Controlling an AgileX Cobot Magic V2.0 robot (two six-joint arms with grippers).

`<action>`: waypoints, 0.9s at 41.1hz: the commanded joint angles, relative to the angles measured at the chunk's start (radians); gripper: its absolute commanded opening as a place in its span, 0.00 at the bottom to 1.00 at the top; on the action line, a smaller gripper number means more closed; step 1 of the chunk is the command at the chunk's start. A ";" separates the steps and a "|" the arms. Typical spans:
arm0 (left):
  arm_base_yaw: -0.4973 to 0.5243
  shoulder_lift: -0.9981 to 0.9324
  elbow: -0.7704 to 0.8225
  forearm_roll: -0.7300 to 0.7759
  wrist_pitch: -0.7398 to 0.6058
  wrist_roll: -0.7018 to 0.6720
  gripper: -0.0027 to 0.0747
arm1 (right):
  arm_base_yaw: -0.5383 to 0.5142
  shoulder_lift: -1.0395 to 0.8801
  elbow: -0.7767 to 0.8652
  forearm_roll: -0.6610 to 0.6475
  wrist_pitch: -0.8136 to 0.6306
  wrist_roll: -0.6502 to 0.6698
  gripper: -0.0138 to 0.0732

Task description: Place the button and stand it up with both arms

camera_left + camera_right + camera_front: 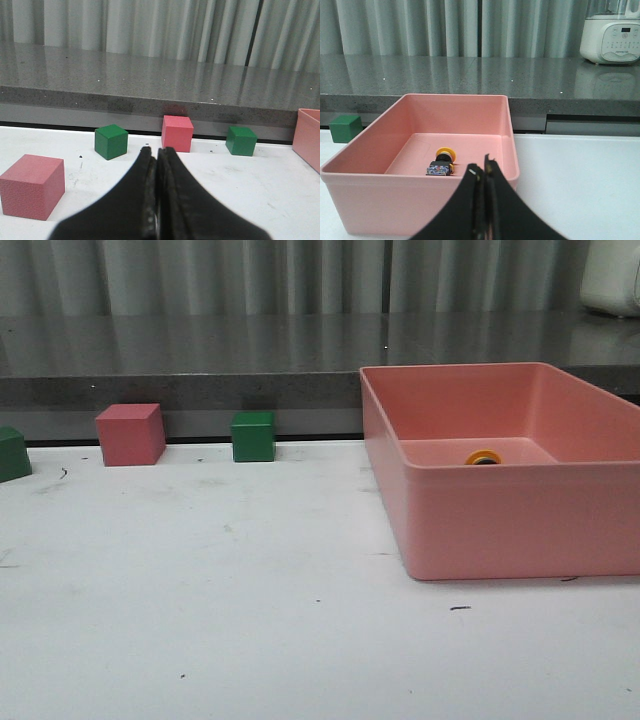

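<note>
The front camera is sitting low, looking forward over the white table [250,620] toward the grey ledge and curtain, with the pink bin [500,510] close on its right. The left wrist camera is looking out past its closed left hand [157,200] at the cubes ahead of it. The right wrist camera is looking past the closed right hand [485,205] into the same bin just beyond it. All three are sharing the ledge and the green cube [253,436].

One button [441,161], one pink bin [500,520], two pink cubes [32,186] [177,133], two green cubes [110,141] [241,140], two pincers [156,200] [484,200].
</note>
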 commanded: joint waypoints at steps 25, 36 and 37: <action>0.002 -0.022 0.014 -0.009 -0.080 -0.004 0.01 | -0.007 -0.018 -0.004 0.000 -0.083 -0.009 0.08; 0.002 -0.022 -0.046 -0.007 -0.122 -0.004 0.01 | -0.007 -0.018 -0.062 0.000 -0.107 -0.009 0.08; 0.002 -0.022 -0.069 -0.007 -0.115 -0.004 0.01 | -0.007 -0.018 -0.085 0.000 -0.100 -0.009 0.08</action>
